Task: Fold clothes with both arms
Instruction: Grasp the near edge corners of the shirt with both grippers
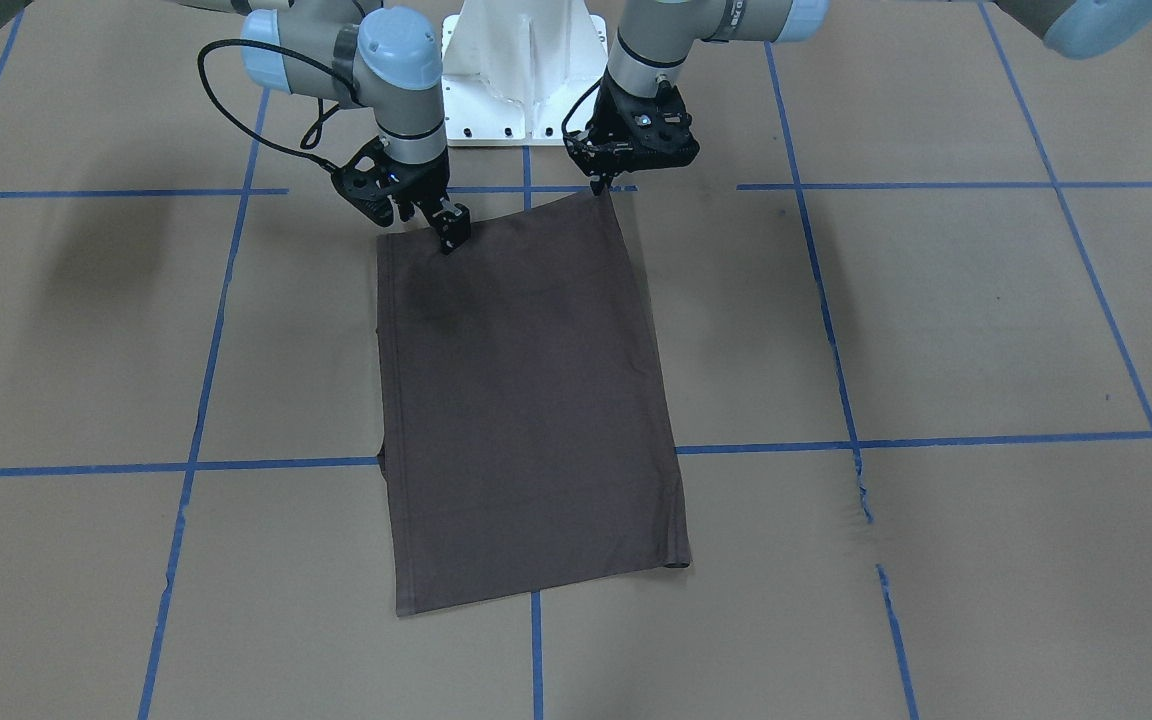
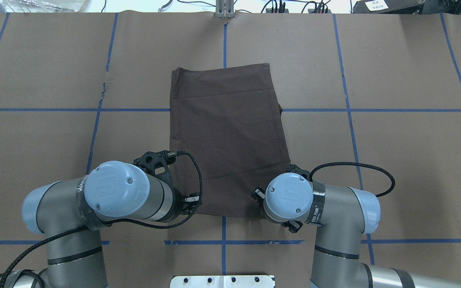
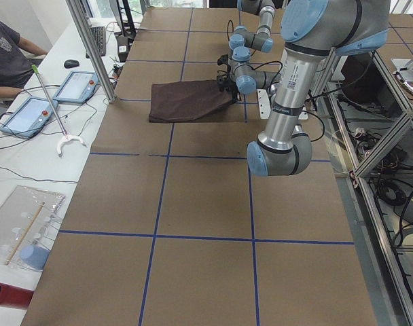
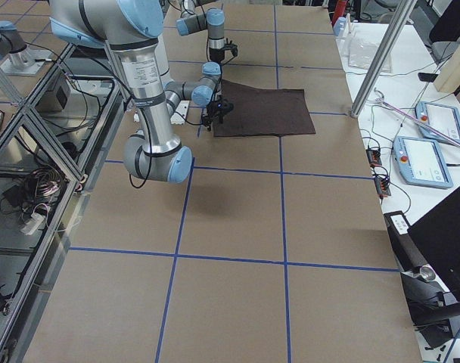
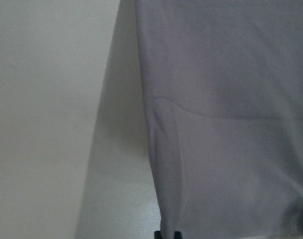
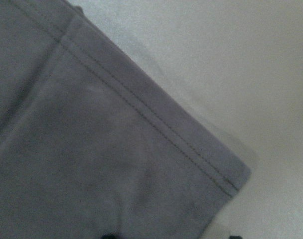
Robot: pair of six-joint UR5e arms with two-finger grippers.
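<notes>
The dark grey-brown T-shirt (image 1: 526,400) lies folded into a long flat rectangle on the brown table, also in the overhead view (image 2: 226,132). Its collar, sleeves and lettering are hidden. My left gripper (image 1: 599,188) stands at the shirt's robot-side corner, at the right of the front-facing view. My right gripper (image 1: 434,224) stands on the same edge near the other corner. In the left wrist view the fingertips (image 5: 166,234) are pinched together on the cloth's edge. In the right wrist view the fingertips (image 6: 109,235) sit apart by the hemmed corner (image 6: 231,174). Only the right gripper looks open.
The white pedestal base (image 1: 526,70) stands just behind the shirt's near edge. Blue tape lines (image 1: 186,466) cross the brown table cover. A side bench with tablets (image 3: 30,112) and a seated person (image 3: 6,54) lies beyond the far edge, behind a metal post (image 3: 91,51).
</notes>
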